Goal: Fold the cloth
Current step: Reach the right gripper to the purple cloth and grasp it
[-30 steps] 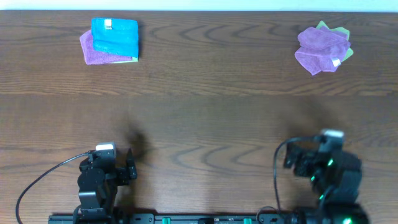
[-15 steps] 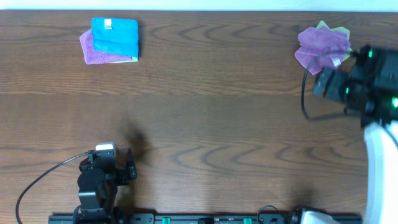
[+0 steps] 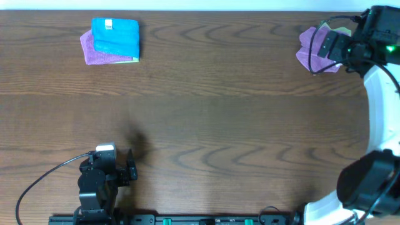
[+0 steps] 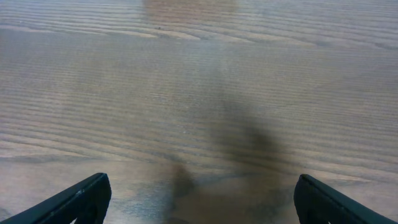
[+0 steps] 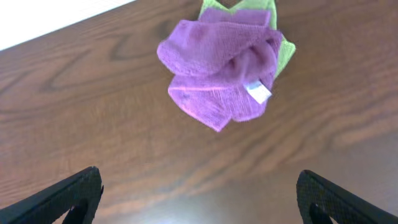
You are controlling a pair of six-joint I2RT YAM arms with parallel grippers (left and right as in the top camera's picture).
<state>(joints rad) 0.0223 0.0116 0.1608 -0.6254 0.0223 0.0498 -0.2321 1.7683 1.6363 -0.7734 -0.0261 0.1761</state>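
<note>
Your right end effector, spread wide near the crumpled purple microfibre cloth, should pinch a loose corner beside its white tag (it looks soft, light, likely to bunch).

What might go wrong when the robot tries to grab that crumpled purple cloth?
The purple cloth lies bunched on top of a green cloth, so the open right pincer might pinch both at once. The pile also sits near the far edge of the table, so a tug the wrong way might drag it off.
</note>
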